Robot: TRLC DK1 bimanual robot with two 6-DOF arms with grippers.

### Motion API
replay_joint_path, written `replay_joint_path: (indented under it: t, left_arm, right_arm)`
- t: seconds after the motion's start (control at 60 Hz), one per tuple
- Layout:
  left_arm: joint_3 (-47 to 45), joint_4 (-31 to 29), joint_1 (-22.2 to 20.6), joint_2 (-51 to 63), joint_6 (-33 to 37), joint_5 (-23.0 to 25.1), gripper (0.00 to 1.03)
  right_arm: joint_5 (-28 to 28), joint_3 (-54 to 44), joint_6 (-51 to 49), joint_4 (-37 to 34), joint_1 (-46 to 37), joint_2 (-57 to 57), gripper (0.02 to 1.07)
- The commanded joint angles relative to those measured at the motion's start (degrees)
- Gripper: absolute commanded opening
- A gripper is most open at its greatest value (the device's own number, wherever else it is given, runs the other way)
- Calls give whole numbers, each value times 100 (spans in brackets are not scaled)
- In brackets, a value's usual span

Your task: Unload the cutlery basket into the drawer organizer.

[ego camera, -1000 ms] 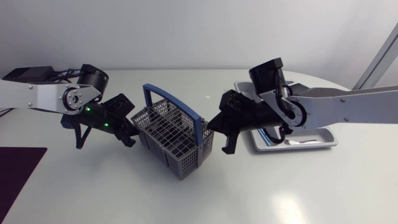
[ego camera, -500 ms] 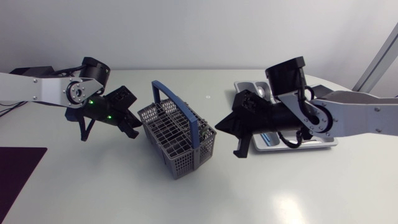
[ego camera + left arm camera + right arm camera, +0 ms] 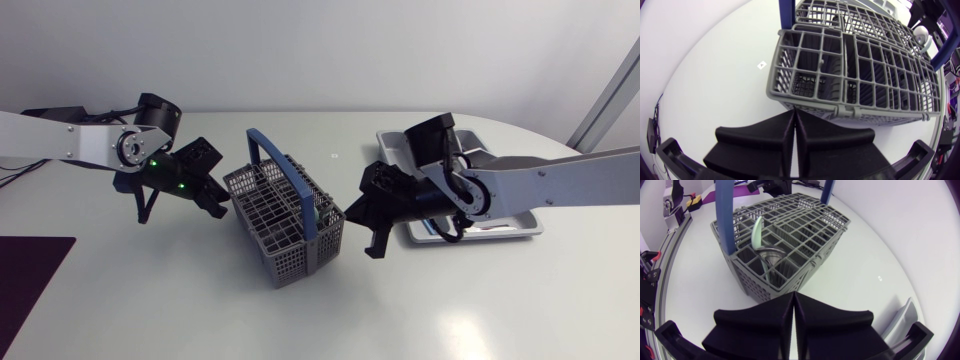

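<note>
The grey plastic mesh cutlery basket (image 3: 285, 225) with a blue handle stands on the white surface (image 3: 480, 300), slightly turned since a second ago. The right claw (image 3: 792, 297), pressed closed and empty, has returned to the basket's corner after backing off. The left claw (image 3: 792, 114), also closed on nothing, is moving beside the opposite wall. A pale green-handled utensil (image 3: 757, 232) stands in that corner compartment, so there is still unloading to do into the silver organizer tray (image 3: 520, 225) beyond the basket.

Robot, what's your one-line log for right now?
left fingers: shut, beside basket | right fingers: shut, beside basket | basket: green-handled utensil inside
</note>
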Motion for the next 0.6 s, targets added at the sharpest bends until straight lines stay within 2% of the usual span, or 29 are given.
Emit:
replay_joint_path:
  t: [0.0,0.367,0.583]
  left_arm:
    - [286,133,-157,219,-211,56,3]
    - [1376,194,-438,957,-580,223,3]
    - [1868,36,-517,1159,-668,223,3]
  right_arm:
    - [-44,-133,73,14,225,-286,7]
    - [53,-415,336,-224,1042,-690,7]
    - [167,-511,354,-224,937,-1130,7]
